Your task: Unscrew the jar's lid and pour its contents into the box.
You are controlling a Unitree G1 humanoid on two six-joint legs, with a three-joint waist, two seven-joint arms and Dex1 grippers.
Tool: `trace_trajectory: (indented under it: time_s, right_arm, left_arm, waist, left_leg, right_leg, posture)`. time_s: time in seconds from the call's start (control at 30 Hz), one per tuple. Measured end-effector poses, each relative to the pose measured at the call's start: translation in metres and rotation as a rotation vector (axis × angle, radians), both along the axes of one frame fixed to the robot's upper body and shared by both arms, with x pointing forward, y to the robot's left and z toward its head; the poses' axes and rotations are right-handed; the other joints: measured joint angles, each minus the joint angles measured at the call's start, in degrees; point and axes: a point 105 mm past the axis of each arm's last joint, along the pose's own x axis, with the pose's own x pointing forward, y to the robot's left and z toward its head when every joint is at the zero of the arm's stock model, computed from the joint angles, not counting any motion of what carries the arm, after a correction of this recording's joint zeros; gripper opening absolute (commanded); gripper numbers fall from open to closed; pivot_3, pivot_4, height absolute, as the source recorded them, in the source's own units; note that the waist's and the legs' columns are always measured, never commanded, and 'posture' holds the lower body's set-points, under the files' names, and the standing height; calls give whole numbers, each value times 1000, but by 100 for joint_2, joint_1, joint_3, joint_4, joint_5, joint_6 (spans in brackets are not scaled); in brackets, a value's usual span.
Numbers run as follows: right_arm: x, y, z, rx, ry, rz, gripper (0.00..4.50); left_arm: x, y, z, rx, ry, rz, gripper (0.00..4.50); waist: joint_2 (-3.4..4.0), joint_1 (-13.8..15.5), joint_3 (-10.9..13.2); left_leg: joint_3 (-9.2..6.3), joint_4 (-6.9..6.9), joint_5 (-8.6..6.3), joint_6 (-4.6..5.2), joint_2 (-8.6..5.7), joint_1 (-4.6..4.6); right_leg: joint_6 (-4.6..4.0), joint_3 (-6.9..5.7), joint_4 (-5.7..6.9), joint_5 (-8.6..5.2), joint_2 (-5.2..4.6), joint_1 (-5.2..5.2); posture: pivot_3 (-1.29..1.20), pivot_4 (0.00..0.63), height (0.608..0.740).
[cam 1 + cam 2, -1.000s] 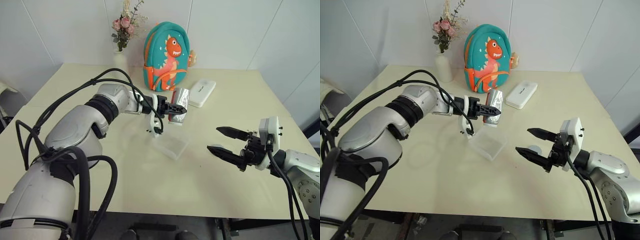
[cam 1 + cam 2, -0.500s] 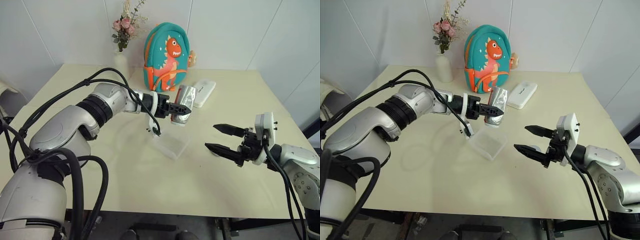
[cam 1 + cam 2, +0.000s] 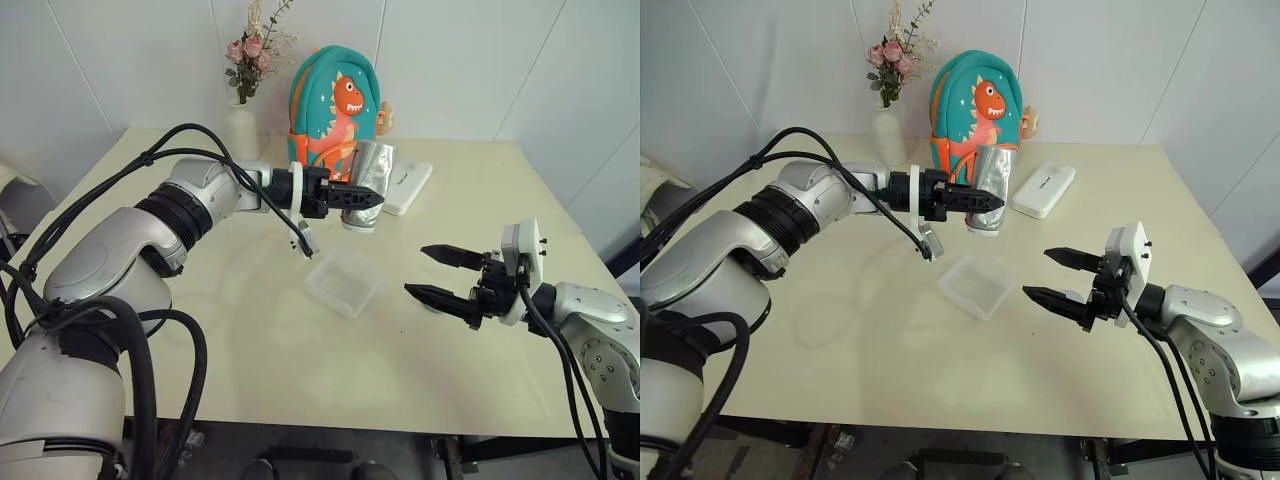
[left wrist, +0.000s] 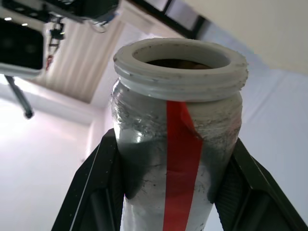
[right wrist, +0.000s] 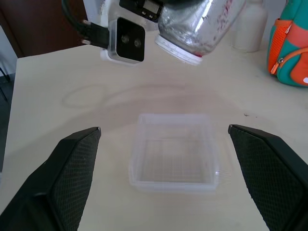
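— Where's your jar point(image 3: 365, 186)?
— Clenched in your left end effector point(image 3: 368, 198), lidless, mouth tilted down, held above the counter point(image 3: 250, 330) behind the box point(image 3: 343, 283).
— And your right end effector point(image 3: 433, 273)?
— Spread wide, empty, right of the box.

Both eye views look down from the head over the table point(image 3: 200, 330). The left wrist view sits close against the jar point(image 4: 178, 144); the right wrist view faces the box point(image 5: 174, 151), shared with both eyes

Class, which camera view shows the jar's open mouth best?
The left wrist view: the jar is close up, its lidless threaded rim facing the camera. The right wrist view shows the mouth tilted down above the box. The eye views show mainly its silvery side.
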Motion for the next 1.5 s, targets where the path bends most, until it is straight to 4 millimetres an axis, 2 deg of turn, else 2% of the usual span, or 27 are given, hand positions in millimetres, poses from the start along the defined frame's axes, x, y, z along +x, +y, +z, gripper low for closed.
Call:
trace_trajectory:
  time_s: [0.1,0.33,0.47,0.53,0.63,0.73,0.8,0.9,1.0,1.1,1.27,1.4,1.5]
  right_arm:
    - [0,0,-1,-2,11,-1,4467]
    - [1,3,1,-6,5,10,4467]
    - [1,3,1,-7,6,8,4467]
    - [1,3,1,-6,6,6,4467]
    - [2,3,1,-6,6,1,4467]
    - [2,3,1,-5,7,0,4467]
    - [2,2,0,-5,9,-2,4467]
    - [2,2,0,-5,10,-2,4467]
    - [2,3,1,-6,6,1,4467]
    - [3,1,1,-10,12,1,4467]
    - [5,-4,3,-20,16,3,4467]
    - [7,-4,14,-7,-7,28,4467]
    - [7,-9,12,-12,13,41,4467]
  left_arm:
    - [0,2,-9,-1,13,-10,1977]
    - [3,2,-12,12,-21,-13,1977]
    - [12,3,-17,5,-1,28,1977]
    - [20,4,-21,-16,65,81,1977]
    - [36,13,-24,-96,232,220,1977]
    - [52,31,-2,-335,430,363,1977]
    - [56,44,9,-452,556,409,1977]
    - [57,51,12,-595,792,409,1977]
    - [61,59,-1,-726,1060,411,1977]
    - [67,75,-11,-906,1336,373,1977]
    - [77,104,-34,-1208,1781,218,1977]
    - [77,139,-57,-1451,2065,-5,1977]
    - [71,151,-81,-1510,2204,-86,1977]
  waist:
    - [0,3,0]
    - [0,3,0]
    - [0,4,0]
    - [0,4,0]
    - [-1,-4,0]
    - [-1,-16,0]
    - [0,-13,0]
    - [1,7,-1]
    - [1,10,-1]
    - [2,8,-1]
    - [3,-24,-2]
    - [4,-73,-2]
    - [3,-74,-2]
  left_leg:
    - [2,10,0,0,0,2]
    - [6,20,0,1,-3,2]
    - [7,20,0,2,-3,0]
    - [7,20,0,2,-4,1]
    - [8,19,0,2,-4,0]
    - [12,13,0,2,-3,0]
    - [12,7,0,2,-3,0]
    - [14,7,0,1,-3,-1]
    - [15,11,1,1,-3,-1]
    - [15,16,2,3,-3,1]
    - [14,28,6,7,-1,11]
    - [12,33,9,8,1,24]
    - [8,45,11,9,1,20]
  right_leg:
    - [0,1,16,0,1,-1]
    - [10,6,18,5,0,1]
    - [10,6,15,5,0,1]
    - [10,6,15,5,0,1]
    - [10,7,16,5,0,-1]
    - [9,8,12,5,0,-4]
    - [9,7,9,5,0,-5]
    - [9,8,3,5,-2,-2]
    - [8,7,9,5,-2,-1]
    - [8,7,20,5,-2,-1]
    - [8,7,48,5,-1,0]
    - [8,8,69,5,0,5]
    - [8,6,75,6,0,5]
  posture:
    - [0,150,740]
    - [0,150,740]
    - [0,150,740]
    - [0,150,740]
    - [0,150,740]
    - [0,150,740]
    - [0,150,740]
    - [0,150,740]
    - [0,150,740]
    - [0,150,740]
    - [0,150,740]
    - [0,150,740]
    - [0,150,740]
